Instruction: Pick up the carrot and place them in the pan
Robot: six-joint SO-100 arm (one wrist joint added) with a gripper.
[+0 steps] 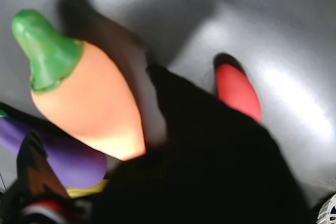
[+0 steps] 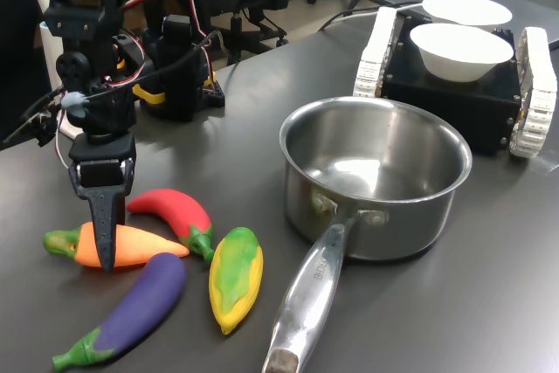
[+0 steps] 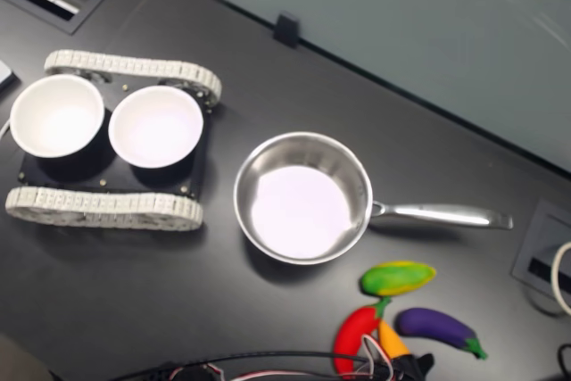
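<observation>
Jaws (image 2: 106,246) of mine point straight down over the carrot (image 2: 122,245), one dark finger crossing its orange body in the first exterior view; from these pictures I cannot tell how wide they stand or whether they grip it. Seen from the wrist view, the carrot (image 1: 86,95) lies just beside my dark finger (image 1: 210,145), its green stub pointing away, and a red chilli pepper (image 1: 239,92) shows on the finger's other side. A purple eggplant (image 1: 58,153) lies against the carrot there.

On the dark grey worktop (image 2: 454,303) in the first exterior view, the carrot lies flat with its green end toward the first exterior view's left. The red chilli pepper (image 2: 175,211) sits just behind it, the purple eggplant (image 2: 131,307) just in front, and a yellow-green corn cob (image 2: 236,279) to their right. All four toy vegetables cluster close together.

The pan (image 2: 376,176), a shiny steel saucepan, stands upright near the vegetables, to the first exterior view's right, its long handle reaching toward the camera. Its inside is bare metal with nothing in it, as the second exterior view (image 3: 303,198) also shows. The carrot lies outside the pan.

Farther back, two white bowls (image 2: 460,50) sit side by side on a small black tracked vehicle (image 2: 454,98) with white treads. Both bowls (image 3: 107,122) hold nothing in the second exterior view.
</observation>
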